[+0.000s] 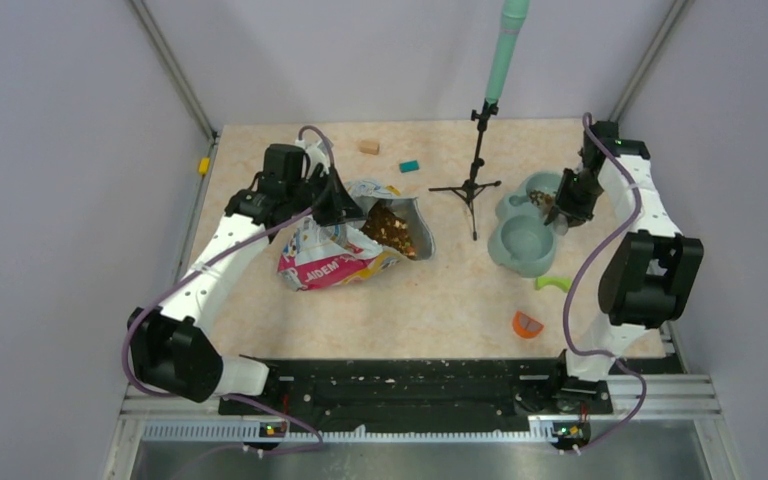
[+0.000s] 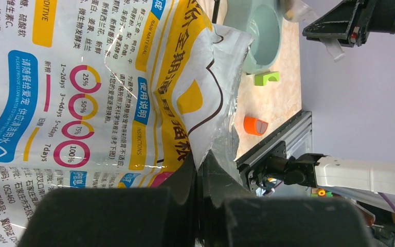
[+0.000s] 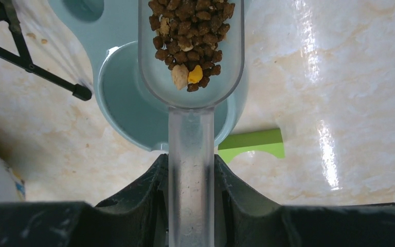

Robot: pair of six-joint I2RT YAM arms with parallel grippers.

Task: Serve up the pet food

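**Loaded scoop over the feeder, bag pinched at its edge**

My right pincer (image 3: pixel 191 172) is partly closed on the handle of a clear plastic scoop (image 3: pixel 191 92). One finger presses each side of the handle, and it sits straight between them. The scoop's bowl carries the pet food (image 3: pixel 190 31): brown kibble with one pale and one yellow piece at the near end. It is level enough that nothing is spilling. Beneath it is the teal double feeder (image 3: pixel 123 103), and the scoop's bowl lies across the rim of the farther hollow. From my wrist I cannot tell whether the scoop touches that rim or hangs just above it. A green block (image 3: pixel 252 141) lies on the table just beside the feeder, on my side of it.

My left pincer (image 2: pixel 200 172) is fully shut on the edge of the printed bag (image 2: pixel 108 77), with a fold of crinkled foil nipped between the fingers. In the top view the bag (image 1: pixel 325 262) lies on its side, its mouth open toward the middle of the table. More brown kibble (image 1: pixel 392 228) is heaped inside the opening.

A small black tripod (image 1: pixel 475 185) stands between the bag and the feeder (image 1: pixel 525 240). An orange piece (image 1: pixel 527 324) lies nearer my bases. A tan block (image 1: pixel 368 147) and a teal block (image 1: pixel 409 166) lie well apart from all this at the far edge.
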